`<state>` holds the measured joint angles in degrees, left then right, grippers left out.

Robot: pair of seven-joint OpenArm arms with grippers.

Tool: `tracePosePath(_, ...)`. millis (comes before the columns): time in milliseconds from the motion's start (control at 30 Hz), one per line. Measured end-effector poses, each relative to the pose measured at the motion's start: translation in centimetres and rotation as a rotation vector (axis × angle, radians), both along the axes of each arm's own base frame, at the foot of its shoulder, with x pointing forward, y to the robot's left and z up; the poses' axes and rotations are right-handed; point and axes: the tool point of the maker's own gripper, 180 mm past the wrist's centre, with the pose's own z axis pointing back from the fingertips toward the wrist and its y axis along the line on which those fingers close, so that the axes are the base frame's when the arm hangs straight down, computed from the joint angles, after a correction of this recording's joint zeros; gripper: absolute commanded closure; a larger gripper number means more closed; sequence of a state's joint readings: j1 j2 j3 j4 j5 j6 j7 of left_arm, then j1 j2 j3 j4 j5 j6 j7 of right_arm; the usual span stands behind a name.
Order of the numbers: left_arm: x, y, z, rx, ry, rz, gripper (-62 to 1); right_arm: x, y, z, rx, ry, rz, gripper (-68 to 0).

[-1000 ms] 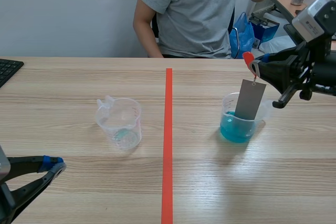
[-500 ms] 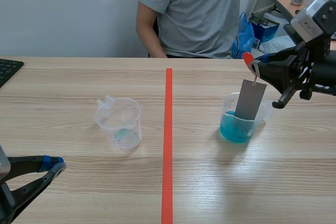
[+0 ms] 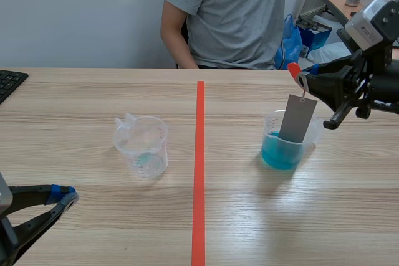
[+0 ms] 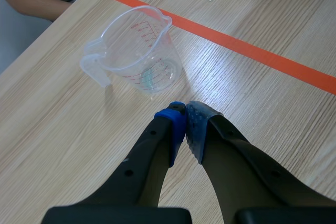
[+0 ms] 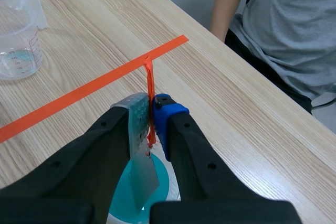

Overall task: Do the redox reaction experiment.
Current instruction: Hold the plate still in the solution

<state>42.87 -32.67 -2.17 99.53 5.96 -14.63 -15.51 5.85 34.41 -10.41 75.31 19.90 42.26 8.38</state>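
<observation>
A clear beaker of blue liquid stands right of the red tape line. A grey metal strip hangs into it from a red string, and my right gripper is shut on that string above the beaker. In the right wrist view the strip dips into the blue liquid under the fingers. A near-empty clear measuring cup sits left of the line. My left gripper is shut on nothing, well above the table at the near left, just short of the measuring cup.
A person in a grey shirt sits across the table. A black keyboard lies at the far left edge. The red tape line splits the table down the middle.
The arms and the strip hold still. The person across the table has drawn a raised arm back.
</observation>
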Motion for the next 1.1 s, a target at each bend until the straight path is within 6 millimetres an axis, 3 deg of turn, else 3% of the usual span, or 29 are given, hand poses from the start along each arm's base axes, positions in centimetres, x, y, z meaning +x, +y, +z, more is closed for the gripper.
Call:
tracePosePath(800,0.0,0.0,0.0,0.0,0.0,0.0,-1.8,-0.1,-0.2,0.3,-0.033,-0.008,0.011,-0.6)
tracePosePath(1100,0.0,0.0,0.0,0.0,0.0,0.0,-1.8,-0.4,0.5,3.7,-0.028,-0.077,0.061,-0.6)
